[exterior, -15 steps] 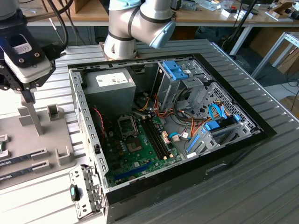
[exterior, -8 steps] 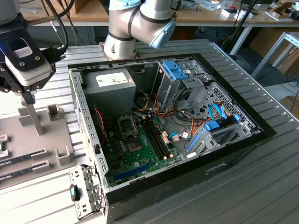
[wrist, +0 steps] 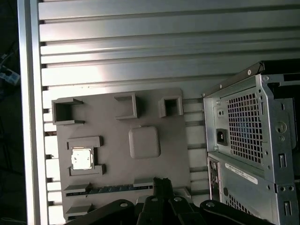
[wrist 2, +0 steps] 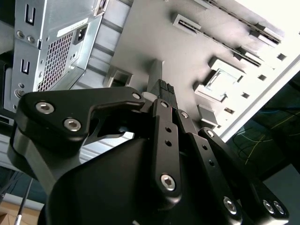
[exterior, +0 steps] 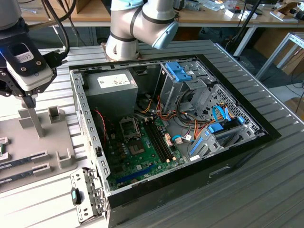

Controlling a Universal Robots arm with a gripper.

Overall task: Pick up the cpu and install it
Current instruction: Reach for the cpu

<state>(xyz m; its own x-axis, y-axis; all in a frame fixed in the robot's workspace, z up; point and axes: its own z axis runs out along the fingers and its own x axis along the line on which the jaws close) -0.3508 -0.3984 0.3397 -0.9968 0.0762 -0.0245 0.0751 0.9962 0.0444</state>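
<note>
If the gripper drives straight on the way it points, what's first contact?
Probably the upright grey post on the fixture plate, just ahead of the gripper; depth is unclear. Not the cpu, nested aside.

Place: I'm looking into a robotics lab or workshop bay, not a home or an office.
Arm: 1 grey-and-blue robot arm (exterior: pixel 137 23) stands bolted at the far edge of the table.
Table: a slatted aluminium table (exterior: pixel 266 166) fills the near ground.
Workpiece: 1 open computer case (exterior: pixel 190 172) lies on it, with its green board and loose wiring bare.
Fixture: at the exterior view's left I see a grey fixture plate (exterior: pixel 28 142) with moulded nests. In the first wrist view, 1 nest holds the cpu (wrist: pixel 81 158).
Background: far behind stand wooden workbenches (exterior: pixel 209 18) strewn with gear, and dark cables (exterior: pixel 59 23) hang at the far left.
</note>
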